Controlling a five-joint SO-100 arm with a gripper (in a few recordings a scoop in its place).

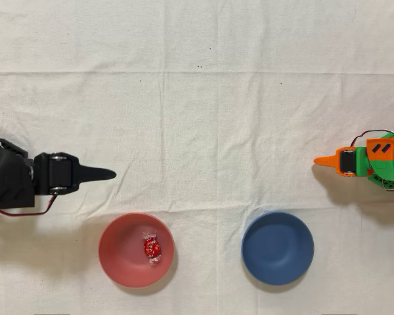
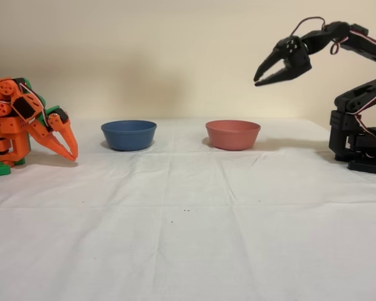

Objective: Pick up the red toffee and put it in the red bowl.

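Observation:
The red toffee point(image 1: 152, 248) lies inside the red bowl point(image 1: 118, 257), right of the bowl's middle in the overhead view, with its clear wrapper ends sticking out. The bowl point(image 2: 232, 135) stands on the white cloth, right of centre in the fixed view. My black gripper point(image 1: 109, 174) is at the left edge of the overhead view, behind the bowl and apart from it. In the fixed view the gripper point(image 2: 257, 81) hangs high above the table, to the right of the bowl, its tips together and nothing between them.
A dark blue bowl point(image 1: 277, 247) of the same size stands beside the red one point(image 2: 128, 135). The idle orange arm point(image 1: 364, 161) rests at the far side of the cloth point(image 2: 31, 125). Open white cloth lies in front of and behind the bowls.

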